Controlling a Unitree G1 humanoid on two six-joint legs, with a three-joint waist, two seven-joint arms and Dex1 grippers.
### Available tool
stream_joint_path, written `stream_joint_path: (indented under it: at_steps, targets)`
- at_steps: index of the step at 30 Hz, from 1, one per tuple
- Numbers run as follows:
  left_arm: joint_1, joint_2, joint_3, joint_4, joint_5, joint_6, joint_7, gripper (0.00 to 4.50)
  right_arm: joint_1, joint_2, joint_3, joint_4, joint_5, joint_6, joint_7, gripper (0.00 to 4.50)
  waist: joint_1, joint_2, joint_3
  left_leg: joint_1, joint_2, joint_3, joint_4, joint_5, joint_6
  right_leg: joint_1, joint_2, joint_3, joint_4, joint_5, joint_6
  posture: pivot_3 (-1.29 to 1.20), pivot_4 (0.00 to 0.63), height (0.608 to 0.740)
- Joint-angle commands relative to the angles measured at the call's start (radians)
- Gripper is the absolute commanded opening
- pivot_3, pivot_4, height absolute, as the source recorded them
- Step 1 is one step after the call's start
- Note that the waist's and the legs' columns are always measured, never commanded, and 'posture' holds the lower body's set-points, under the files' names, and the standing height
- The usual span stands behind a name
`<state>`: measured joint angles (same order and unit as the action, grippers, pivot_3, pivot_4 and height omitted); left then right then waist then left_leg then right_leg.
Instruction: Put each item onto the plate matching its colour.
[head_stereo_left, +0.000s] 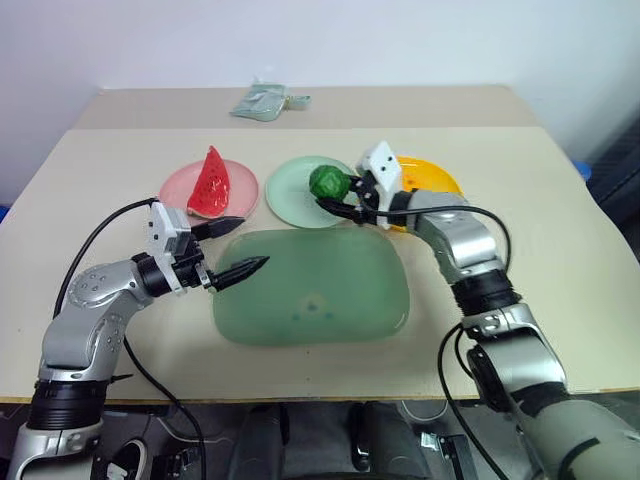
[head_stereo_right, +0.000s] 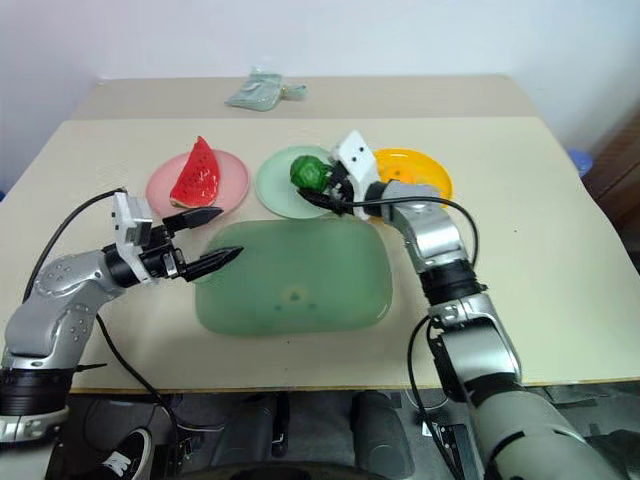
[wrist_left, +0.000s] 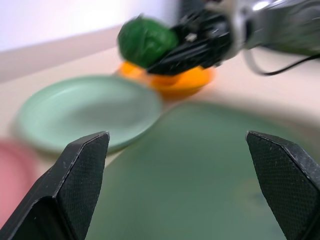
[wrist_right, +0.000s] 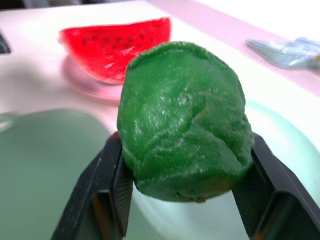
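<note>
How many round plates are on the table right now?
3, in a row beyond the green mat: pink plate under the watermelon wedge, mint plate in the middle, orange plate partly hidden behind the right tool.

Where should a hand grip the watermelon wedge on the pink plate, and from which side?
Grip the watermelon wedge across its two flat red faces, near the middle. It stands on edge on the pink plate, tip pointing up, so its flat faces are open. Probably best to come from above, with one finger on each face. The thin tip and the curved rind give less hold.
</note>
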<state>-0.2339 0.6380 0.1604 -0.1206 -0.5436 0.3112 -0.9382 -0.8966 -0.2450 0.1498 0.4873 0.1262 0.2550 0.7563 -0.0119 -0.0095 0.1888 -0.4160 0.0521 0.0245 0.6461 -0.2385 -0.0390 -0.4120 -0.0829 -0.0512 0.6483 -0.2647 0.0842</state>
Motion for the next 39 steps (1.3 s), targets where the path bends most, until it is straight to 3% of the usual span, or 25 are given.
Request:
stream_joint_path:
  at_steps: [1, 3, 7, 8, 16, 22, 27, 33, 39]
  targets:
    - [-0.004, -0.013, 0.014, -0.013, 0.037, -0.014, 0.063, 4.5, -0.103, 0.07, 0.005, 0.193, -0.062, -0.127, -0.099, 2.31, -0.002, 0.0, 0.0, 0.0, 0.0, 0.0, 0.0, 0.0, 0.0, 0.0, 0.0, 0.0, 0.0, 0.0, 0.0, 0.0, 0.15, 0.74]
    - [0.003, -0.022, 0.014, -0.029, 0.036, -0.019, 0.066, 4.5, -0.138, 0.101, 0.012, 0.302, -0.087, -0.173, -0.119, 2.31, -0.003, 0.0, 0.0, 0.0, 0.0, 0.0, 0.0, 0.0, 0.0, -0.001, 0.0, 0.0, 0.001, 0.0, 0.0, 0.0, 0.15, 0.74]
    - [0.019, -0.034, 0.019, -0.056, 0.046, -0.039, 0.084, 4.5, -0.148, 0.101, 0.012, 0.383, -0.113, -0.228, -0.102, 3.86, -0.001, 0.0, 0.0, 0.0, 0.0, 0.0, 0.0, 0.0, 0.0, -0.001, 0.0, 0.0, 0.001, 0.0, 0.0, 0.0, 0.15, 0.74]
    - [0.022, -0.033, 0.02, -0.06, 0.048, -0.04, 0.087, 4.5, -0.15, 0.099, -0.001, 0.39, -0.107, -0.226, -0.103, 4.43, -0.002, 0.0, 0.0, -0.001, 0.0, 0.0, 0.0, 0.0, 0.0, -0.001, -0.001, 0.0, 0.001, 0.0, 0.0, 0.0, 0.15, 0.74]
    - [0.023, -0.029, 0.034, -0.063, 0.014, -0.056, 0.05, 4.5, -0.124, 0.051, -0.161, 0.249, 0.058, -0.18, -0.003, 4.47, -0.003, 0.0, 0.0, -0.001, 0.0, 0.0, 0.0, 0.0, 0.0, -0.001, -0.001, 0.0, 0.001, 0.0, 0.0, 0.0, 0.15, 0.74]
    - [0.017, 0.002, 0.05, -0.053, -0.072, -0.044, -0.085, 4.5, 0.117, -0.083, -0.211, -0.179, 0.282, -0.102, 0.314, 4.47, 0.005, 0.0, 0.0, -0.001, 0.0, 0.0, 0.0, 0.0, 0.0, 0.0, -0.001, 0.0, 0.001, 0.0, 0.0, 0.0, 0.15, 0.74]
    - [-0.005, 0.036, 0.052, 0.0, -0.098, -0.059, -0.205, 4.5, 0.327, -0.226, -0.211, -0.471, 0.402, 0.008, 0.454, 4.47, -0.002, 0.001, 0.0, 0.001, 0.0, 0.0, 0.0, 0.0, 0.0, 0.0, 0.0, 0.0, 0.001, 0.0, 0.0, 0.0, 0.15, 0.74]
    - [-0.035, 0.056, 0.05, 0.086, -0.089, -0.095, -0.312, 4.5, 0.517, -0.38, -0.225, -0.64, 0.446, 0.071, 0.519, 4.47, 0.0, 0.0, 0.0, 0.002, 0.0, 0.0, 0.0, 0.0, 0.0, 0.001, 0.0, 0.0, 0.0, 0.0, 0.0, 0.0, 0.15, 0.74]
    - [-0.056, 0.045, 0.03, 0.137, -0.056, -0.141, -0.338, 4.5, 0.576, -0.403, -0.228, -0.64, 0.394, 0.012, 0.468, 4.47, 0.002, 0.0, 0.0, 0.002, 0.0, 0.0, 0.001, 0.0, 0.0, 0.001, 0.0, 0.0, 0.0, 0.0, 0.0, 0.0, 0.15, 0.74]
